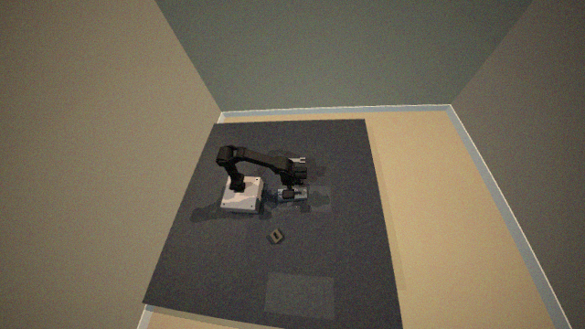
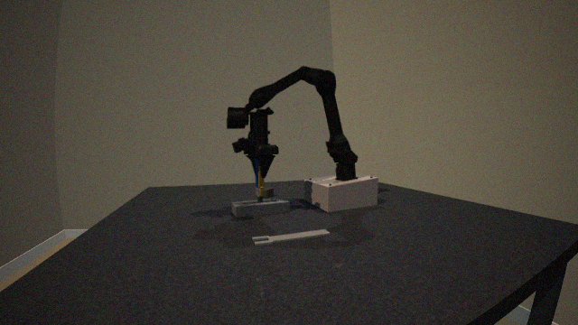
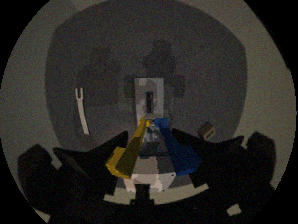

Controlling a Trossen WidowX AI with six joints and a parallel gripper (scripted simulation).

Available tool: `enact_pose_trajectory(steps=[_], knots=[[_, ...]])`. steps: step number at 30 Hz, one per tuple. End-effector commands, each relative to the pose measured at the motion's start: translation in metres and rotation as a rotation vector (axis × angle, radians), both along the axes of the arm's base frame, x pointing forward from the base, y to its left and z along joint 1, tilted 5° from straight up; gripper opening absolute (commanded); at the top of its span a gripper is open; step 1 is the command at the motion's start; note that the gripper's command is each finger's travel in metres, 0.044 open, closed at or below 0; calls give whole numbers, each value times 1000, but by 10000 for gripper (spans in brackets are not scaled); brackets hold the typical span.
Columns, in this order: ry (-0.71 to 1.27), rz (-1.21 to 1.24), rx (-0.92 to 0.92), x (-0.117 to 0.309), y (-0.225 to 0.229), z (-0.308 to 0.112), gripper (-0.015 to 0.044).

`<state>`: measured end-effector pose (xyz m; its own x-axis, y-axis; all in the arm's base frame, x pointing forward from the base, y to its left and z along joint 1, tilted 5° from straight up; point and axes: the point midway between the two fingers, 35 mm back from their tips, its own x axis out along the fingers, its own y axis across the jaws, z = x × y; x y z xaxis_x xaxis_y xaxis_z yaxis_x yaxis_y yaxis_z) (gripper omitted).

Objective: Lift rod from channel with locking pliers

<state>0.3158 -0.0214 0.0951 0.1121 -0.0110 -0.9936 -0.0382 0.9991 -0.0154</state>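
In your wrist view, left to right: the pale forked bar (image 1: 299, 160) (image 2: 293, 236) (image 3: 82, 112) lies apart, unused. Your jaws stand well open, spanning the locking pliers (image 2: 261, 181) (image 3: 135, 150) and apparently gripping them, tips at the channel block (image 1: 303, 198) (image 2: 266, 208) (image 3: 141, 100). You can't make out the rod, presumably in its channel. Handles look unsqueezed; locking and lifting remain. The holster (image 1: 281, 236) (image 2: 271, 192) (image 3: 203, 128) has given up its pliers.

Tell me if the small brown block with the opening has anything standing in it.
It looks empty: the top view shows the small brown block with a dark opening and nothing sticking out.
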Motion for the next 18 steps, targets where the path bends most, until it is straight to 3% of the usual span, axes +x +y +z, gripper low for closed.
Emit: enact_pose_trajectory(steps=[1, 18], knots=[[-4, 3, -3, 1, -1, -4, 316], [-4, 3, -3, 3, -1, -18, 311]])
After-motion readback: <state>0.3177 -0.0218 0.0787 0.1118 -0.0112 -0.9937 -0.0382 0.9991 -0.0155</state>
